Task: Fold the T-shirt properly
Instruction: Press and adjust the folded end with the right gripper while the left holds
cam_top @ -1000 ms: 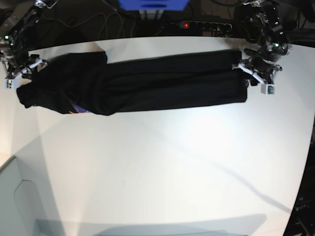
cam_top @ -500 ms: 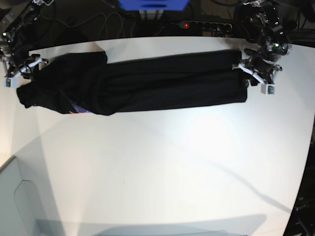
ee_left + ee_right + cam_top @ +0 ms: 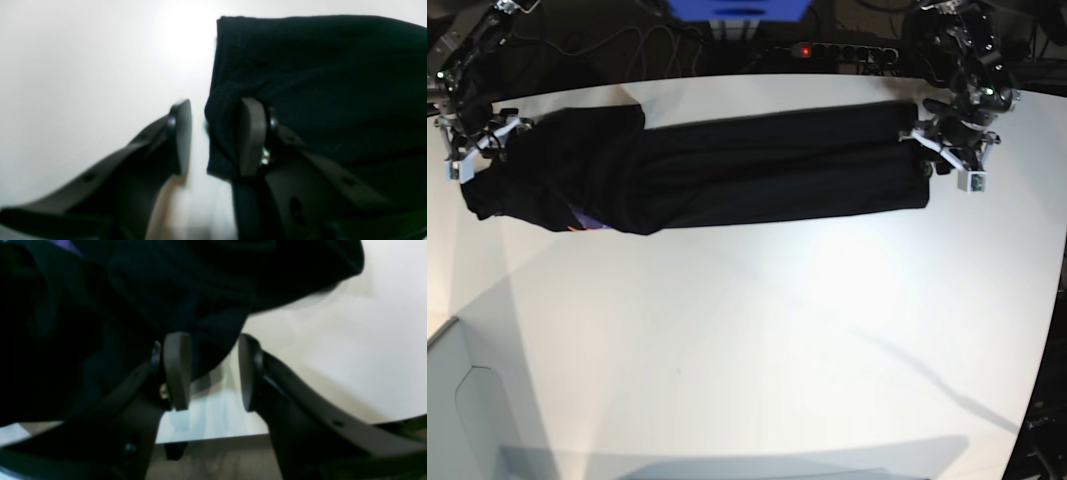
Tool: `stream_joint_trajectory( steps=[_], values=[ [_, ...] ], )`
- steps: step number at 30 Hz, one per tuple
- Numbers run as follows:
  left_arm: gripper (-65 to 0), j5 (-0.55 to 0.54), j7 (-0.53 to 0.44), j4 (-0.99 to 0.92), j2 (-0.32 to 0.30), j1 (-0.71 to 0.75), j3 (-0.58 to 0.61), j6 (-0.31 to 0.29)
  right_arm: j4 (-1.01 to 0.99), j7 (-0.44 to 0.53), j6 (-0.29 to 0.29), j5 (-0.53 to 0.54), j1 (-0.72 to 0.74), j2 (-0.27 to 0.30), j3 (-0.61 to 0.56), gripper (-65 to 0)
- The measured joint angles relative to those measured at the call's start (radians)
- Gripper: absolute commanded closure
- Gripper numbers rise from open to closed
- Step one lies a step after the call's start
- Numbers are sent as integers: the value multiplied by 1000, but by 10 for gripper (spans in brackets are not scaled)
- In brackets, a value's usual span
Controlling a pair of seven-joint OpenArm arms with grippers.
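Observation:
The black T-shirt lies as a long folded band across the far part of the white table. My left gripper is at its right end. In the left wrist view this gripper is open, and the shirt's edge rests against one finger, with bare table showing before the other. My right gripper is at the bunched left end. In the right wrist view it is open, and a lobe of shirt hangs down between its fingers.
A power strip with a red light, cables and a blue box sit behind the table's far edge. A small purple and orange tag peeks out under the shirt's left part. A grey panel stands at the near left corner.
The right gripper has shifted slightly to the right at the shirt's left end. The shirt and the left arm have not visibly moved.

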Motion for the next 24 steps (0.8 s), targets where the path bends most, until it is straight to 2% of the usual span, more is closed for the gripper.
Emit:
stream_joint_trajectory(
  steps=[6, 13, 19, 24],
  values=[
    [-232, 0, 0, 0, 0, 0, 0, 0, 0, 3, 0, 2, 1, 0, 0, -226],
    [-232, 0, 0, 0, 0, 0, 0, 0, -76, 2, 0, 1, 50, 0, 0, -58],
    [-232, 0, 0, -1, 0, 0, -1, 0, -136, 0, 0, -5, 90, 25, 3, -52],
    [-232, -32, -39, -55, -6, -2, -4, -6, -130, -4, 0, 1, 131, 40, -1, -51]
  ],
)
